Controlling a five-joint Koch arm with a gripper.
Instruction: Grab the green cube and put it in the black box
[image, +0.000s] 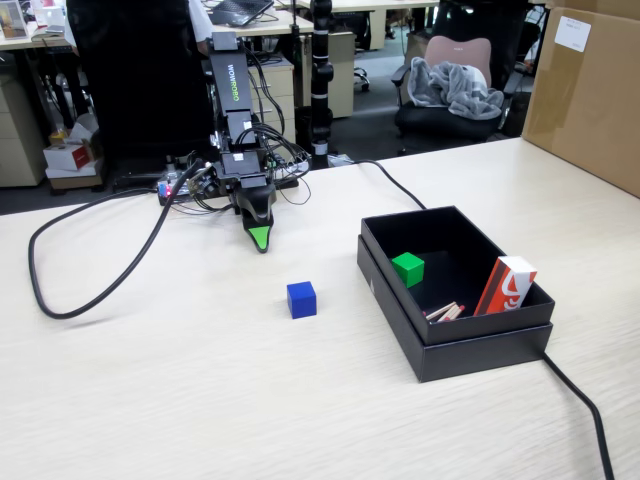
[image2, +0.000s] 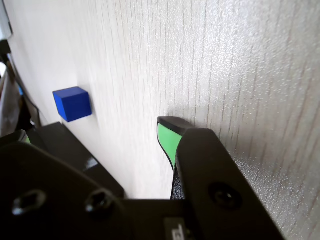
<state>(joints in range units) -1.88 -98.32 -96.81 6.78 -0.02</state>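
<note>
The green cube (image: 407, 268) already lies inside the black box (image: 440, 350), so the task looks finished; the hand (image: 260, 240) rests tip-down on the worktop (image: 200, 380) near the blue cube (image: 301, 299), holding nothing, clenched or released I cannot tell; no further move seems needed.

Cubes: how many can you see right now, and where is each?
2. The green cube sits inside the black box, near its left wall in the fixed view. The blue cube rests on the table between end effector and box. None seems hidden.
</note>
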